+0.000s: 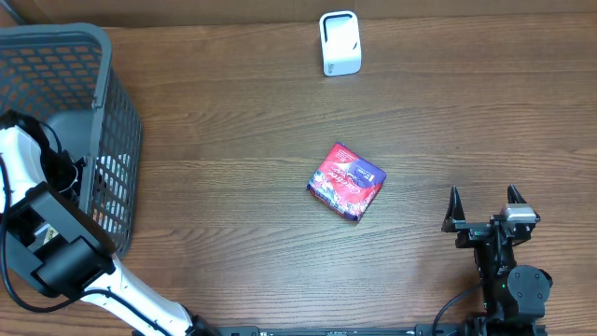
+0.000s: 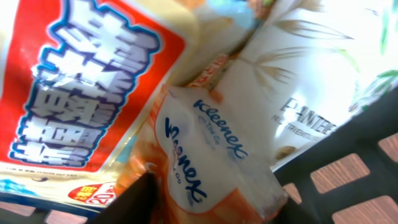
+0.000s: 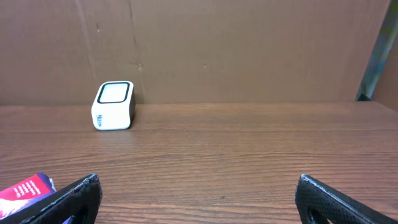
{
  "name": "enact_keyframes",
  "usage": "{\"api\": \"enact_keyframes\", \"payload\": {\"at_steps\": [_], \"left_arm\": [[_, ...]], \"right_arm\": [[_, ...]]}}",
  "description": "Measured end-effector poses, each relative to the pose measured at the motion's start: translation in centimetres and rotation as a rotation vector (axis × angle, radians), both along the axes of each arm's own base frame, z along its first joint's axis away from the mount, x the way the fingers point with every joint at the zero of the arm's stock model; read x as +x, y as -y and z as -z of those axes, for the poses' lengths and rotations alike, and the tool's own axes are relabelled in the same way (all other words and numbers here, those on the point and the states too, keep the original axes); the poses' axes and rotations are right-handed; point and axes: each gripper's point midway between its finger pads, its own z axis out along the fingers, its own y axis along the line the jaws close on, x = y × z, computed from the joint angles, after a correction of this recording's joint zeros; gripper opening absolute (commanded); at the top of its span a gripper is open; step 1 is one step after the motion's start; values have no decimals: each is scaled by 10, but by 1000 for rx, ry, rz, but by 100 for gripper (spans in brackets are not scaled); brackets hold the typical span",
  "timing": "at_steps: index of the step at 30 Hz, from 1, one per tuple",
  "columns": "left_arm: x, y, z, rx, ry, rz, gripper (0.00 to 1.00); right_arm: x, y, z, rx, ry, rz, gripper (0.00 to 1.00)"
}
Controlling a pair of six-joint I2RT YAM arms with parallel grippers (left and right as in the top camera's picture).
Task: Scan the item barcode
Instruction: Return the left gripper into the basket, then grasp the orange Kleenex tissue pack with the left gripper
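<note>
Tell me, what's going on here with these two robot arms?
The left arm is reaching down into the grey basket. Its wrist camera is pressed up close to a Kleenex tissue pack lying among other packets, but whether it has gripped anything cannot be told. The right hand sits open and idle. A red and purple packet lies mid-table, and the white scanner stands at the far edge.

Overhead and right-wrist views: even, soft light, sharp. Left-wrist view: blurred close-up, white glare above the Kleenex pack [image 2: 211,162].
</note>
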Motion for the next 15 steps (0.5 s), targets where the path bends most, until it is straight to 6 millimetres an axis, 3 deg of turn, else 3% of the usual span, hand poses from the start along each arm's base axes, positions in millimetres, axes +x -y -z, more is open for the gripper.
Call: {"api": "enact_keyframes", "payload": {"at_steps": [4,10,15], "left_arm": [[-1,-4,-2,26,-2,1,4],[-4,-6,-5,38,-20,-4,4],[12,-15,-42,60,34,-23,4]], "right_arm": [[0,0,0,0,0,0,100],[0,0,0,0,0,0,100],[0,0,0,0,1,0,100]]}}
